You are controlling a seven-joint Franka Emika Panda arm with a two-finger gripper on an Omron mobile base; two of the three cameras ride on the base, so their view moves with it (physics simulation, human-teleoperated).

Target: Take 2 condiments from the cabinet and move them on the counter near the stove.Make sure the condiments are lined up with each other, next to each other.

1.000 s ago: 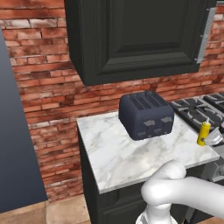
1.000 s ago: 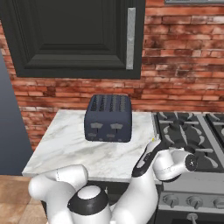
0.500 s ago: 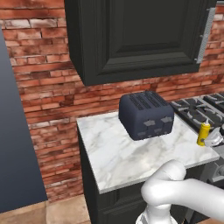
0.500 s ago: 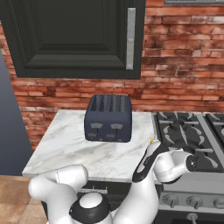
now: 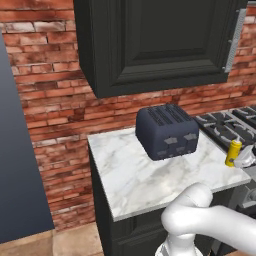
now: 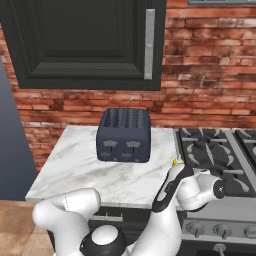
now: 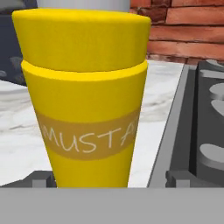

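1. Right now my claw (image 7: 109, 186) straddles the mustard (image 7: 83, 96) at the counter's (image 5: 150, 180) right edge, beside the stove (image 6: 215, 150); how wide it stands I cannot tell, nor whether it grips.
2. Pulling back crooked could tip the bottle, since a finger (image 7: 41, 179) sits close on each side.
3. Stove grates flank it; a sideways nudge could push it onto them.
4. Toaster (image 5: 167, 131) stands behind, well apart; the cabinet (image 6: 85, 42) is shut, with its handle (image 6: 149, 44) to reach.
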